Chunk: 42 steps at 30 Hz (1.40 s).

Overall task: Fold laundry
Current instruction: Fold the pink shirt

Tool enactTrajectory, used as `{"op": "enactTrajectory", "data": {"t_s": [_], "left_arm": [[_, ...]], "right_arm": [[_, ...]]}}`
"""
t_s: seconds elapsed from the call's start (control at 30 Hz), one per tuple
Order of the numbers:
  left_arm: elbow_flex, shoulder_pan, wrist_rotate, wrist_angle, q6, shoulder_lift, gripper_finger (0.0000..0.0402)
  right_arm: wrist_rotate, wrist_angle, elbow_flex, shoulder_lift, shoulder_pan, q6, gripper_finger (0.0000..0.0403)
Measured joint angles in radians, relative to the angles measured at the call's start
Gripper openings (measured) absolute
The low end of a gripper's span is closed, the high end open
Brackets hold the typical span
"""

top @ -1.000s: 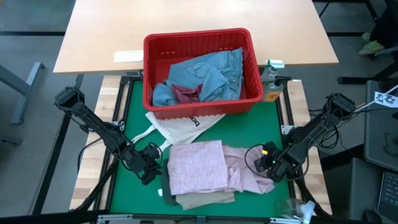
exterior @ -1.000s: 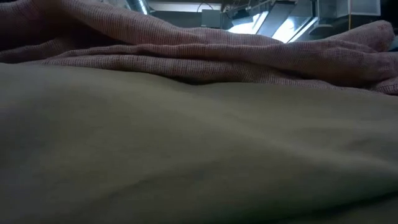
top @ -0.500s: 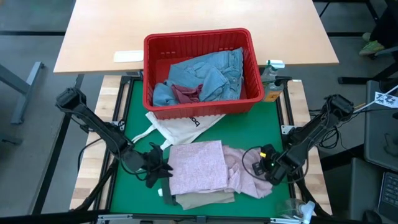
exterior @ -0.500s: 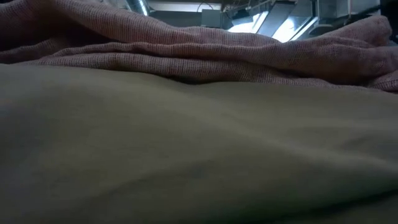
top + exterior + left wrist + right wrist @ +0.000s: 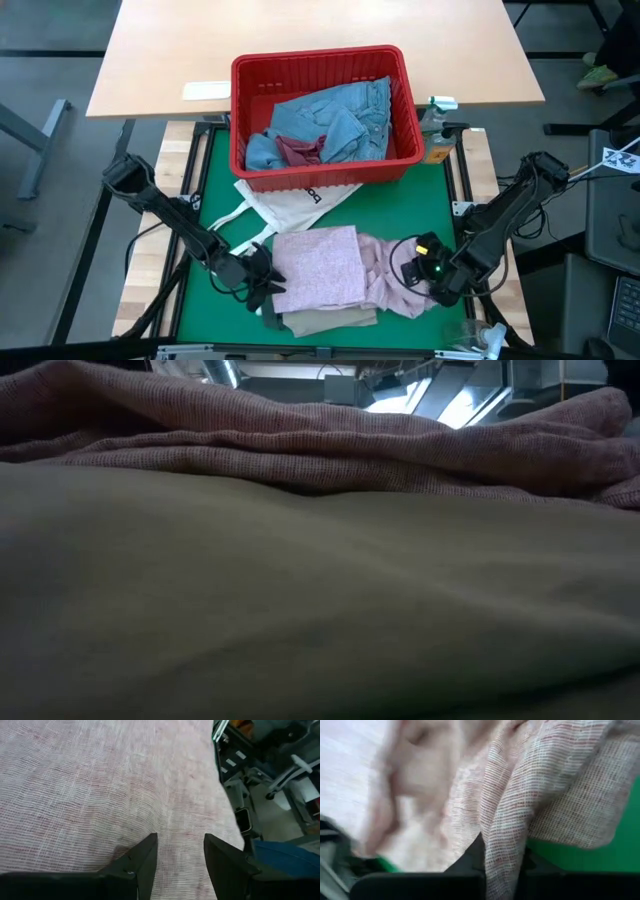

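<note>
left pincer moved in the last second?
Yes. In the high view the left pincer has shifted toward the near table edge and right, away from the red basket, onto the pink top.

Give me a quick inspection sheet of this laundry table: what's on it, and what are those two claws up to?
Surface: green mat, partly covered.
Job's things: pink top half folded, lying on beige trousers; jeans in the red basket.
Clutter: white tote bag between basket and pink top; spray bottle beside the basket.
Grippers: left gripper open, fingers over the pink top's left edge; right gripper pinching a fold of the top's right side.
Cables: thin loop by the right wrist.
Surroundings: wooden tabletop behind the basket.
</note>
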Motion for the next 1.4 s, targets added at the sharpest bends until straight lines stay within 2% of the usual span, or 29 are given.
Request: {"op": "enactTrajectory", "data": {"t_s": [0.2,0.37,0.6,0.77,1.0,1.2,1.4], "left_arm": [[0.0,0.0,0.002,-0.001,0.0,0.011,0.0155],[0.0,0.0,0.003,-0.002,0.0,0.011,0.0155],[0.0,0.0,0.004,-0.004,0.0,0.011,0.0155],[0.0,0.0,0.004,-0.004,0.001,0.011,0.0155],[0.0,0.0,0.003,-0.006,0.025,0.011,0.0155],[0.0,0.0,0.004,-0.01,0.035,0.011,0.0155],[0.0,0.0,0.003,-0.01,0.061,0.011,0.0155]], "right_arm": [[0.211,0.106,0.041,-0.001,-0.006,-0.033,0.0011],[0.225,0.357,0.041,0.026,-0.07,-0.231,0.0024],[0.207,0.799,0.042,0.11,-0.211,-0.605,0.0013],[0.099,1.067,0.042,0.2,-0.307,-0.759,0.0018],[-0.013,1.361,0.042,0.392,-0.407,-0.814,0.0018],[-0.013,1.529,0.043,0.516,-0.435,-0.814,0.0027],[-0.005,1.6,0.043,0.566,-0.434,-0.779,0.0029]]}}
